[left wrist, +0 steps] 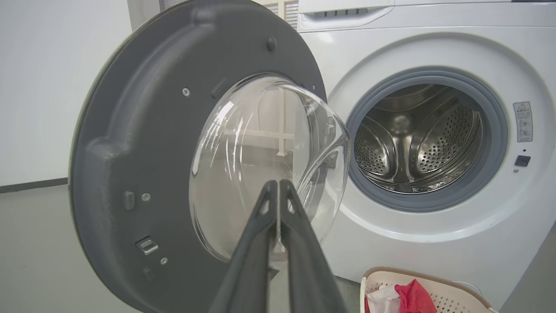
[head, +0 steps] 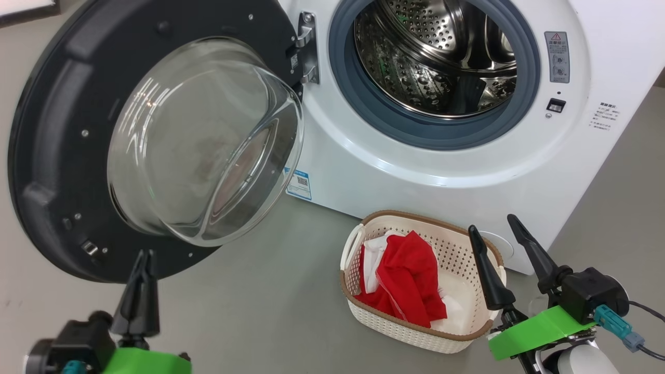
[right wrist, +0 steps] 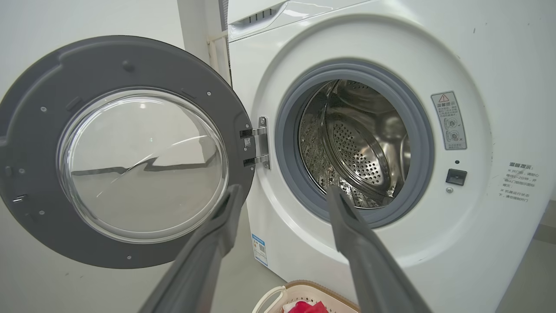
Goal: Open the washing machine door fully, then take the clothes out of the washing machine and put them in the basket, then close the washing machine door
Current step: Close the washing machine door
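While the washing machine door (head: 52,156) is hanging wide open on its hinge, swung well clear of the opening, the washing machine (head: 415,171) is showing me a bare steel drum (head: 431,52). I am spotting nothing red in there, though the grey gasket (head: 363,111) is hiding the drum's lowest front part. The clothes (head: 410,275) are lying bunched in the basket (head: 415,335), red with some white folded in, and the basket is sitting on the floor (head: 249,311) just in front of the machine. So I am judging the opening and the unloading as done, with only the closing of the door left. The left gripper (head: 144,257) is hovering low before the door's bottom edge, its two dark fingers pinched together on nothing. The right gripper (head: 492,223) is waiting just beside the basket's right end, its fingers spread apart and empty. As for writing, I am making out a grey warning label (head: 557,57) beside the opening, carrying a red triangle with an exclamation mark. The characters under it are coming out too small for me to read. A blue sticker (head: 298,183) with a square code is clinging low on the front. A few lines of tiny printed text (head: 602,117) are running down the right side, also unreadable. I am finding no brand name anywhere.
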Robot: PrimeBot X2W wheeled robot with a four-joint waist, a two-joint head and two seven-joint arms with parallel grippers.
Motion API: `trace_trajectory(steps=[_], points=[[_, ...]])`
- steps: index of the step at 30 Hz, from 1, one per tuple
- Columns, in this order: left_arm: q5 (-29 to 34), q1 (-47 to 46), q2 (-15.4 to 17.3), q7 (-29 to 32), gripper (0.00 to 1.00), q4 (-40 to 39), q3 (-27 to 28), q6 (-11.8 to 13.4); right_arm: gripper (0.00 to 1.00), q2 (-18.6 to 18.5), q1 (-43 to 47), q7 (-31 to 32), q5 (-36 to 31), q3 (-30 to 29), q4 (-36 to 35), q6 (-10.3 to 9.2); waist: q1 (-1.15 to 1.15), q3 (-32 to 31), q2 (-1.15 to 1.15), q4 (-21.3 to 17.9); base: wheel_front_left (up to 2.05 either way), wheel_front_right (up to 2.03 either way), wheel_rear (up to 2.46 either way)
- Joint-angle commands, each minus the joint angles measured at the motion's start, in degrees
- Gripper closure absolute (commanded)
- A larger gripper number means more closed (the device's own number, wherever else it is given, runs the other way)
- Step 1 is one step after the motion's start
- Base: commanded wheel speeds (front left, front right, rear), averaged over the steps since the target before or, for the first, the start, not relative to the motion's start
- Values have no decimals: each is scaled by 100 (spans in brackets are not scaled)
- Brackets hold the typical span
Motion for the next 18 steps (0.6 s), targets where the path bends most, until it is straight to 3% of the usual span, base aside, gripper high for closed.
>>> trace_trajectory(steps=[1,12,18], points=[[61,-244,127,-68,100,-227,213,58,0,-55,-152,-36,13,164,-117,36,0,10,0,-15,0,0,0],[204,-1291,880,-68,100,-815,925,211,0,-194,-208,-36,11,191,-64,36,0,104,0,-193,0,0,0],[24,-2123,1378,-68,100,-541,1535,381,0,-229,-224,-36,5,231,-51,36,0,135,0,-293,0,0,0]])
